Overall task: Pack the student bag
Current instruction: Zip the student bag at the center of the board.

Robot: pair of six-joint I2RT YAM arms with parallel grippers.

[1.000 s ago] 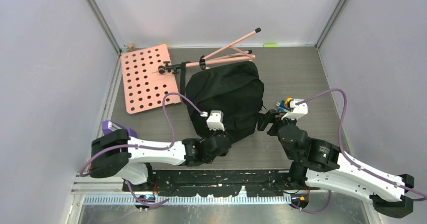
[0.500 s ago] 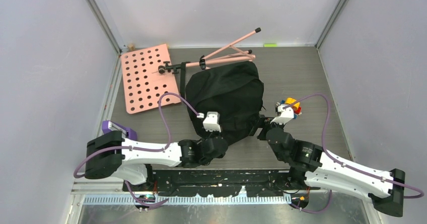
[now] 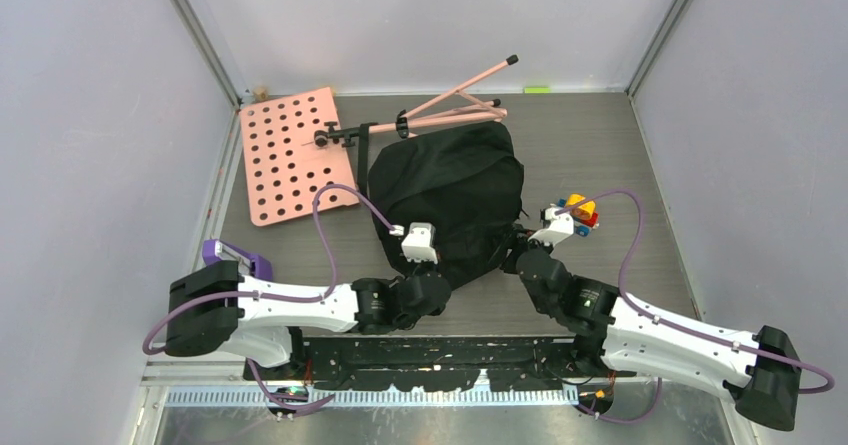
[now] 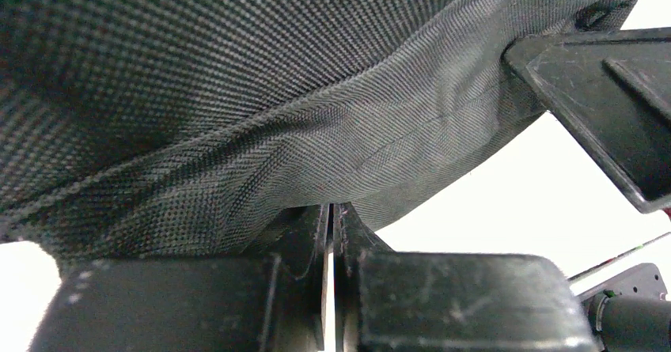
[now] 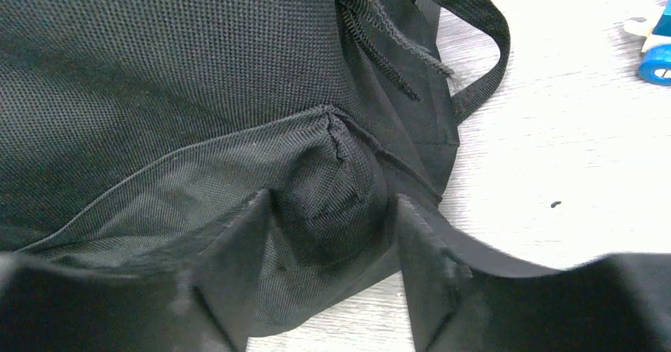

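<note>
The student bag [image 3: 450, 185] is a black fabric backpack lying in the middle of the table. My left gripper [image 3: 424, 265] is at its near edge and is shut on a fold of the bag's fabric [image 4: 261, 154], which drapes over the fingertips [image 4: 316, 225]. My right gripper [image 3: 514, 255] is at the bag's near right corner. Its jaws are open, with a bulge of the bag's fabric [image 5: 328, 186] between the two fingers [image 5: 237, 249]. A black strap [image 5: 479, 20] loops out to the right of it.
A pink perforated music-stand plate [image 3: 290, 155] with pink legs [image 3: 460, 100] lies at the back left, touching the bag's far edge. A small colourful toy [image 3: 582, 210] sits right of the bag, its blue part showing in the right wrist view [image 5: 655, 55]. A purple object [image 3: 225, 255] is by the left arm.
My right gripper has moved left to the bag's near right corner, uncovering more of the colourful toy. My left gripper has shifted slightly left along the bag's near edge.
</note>
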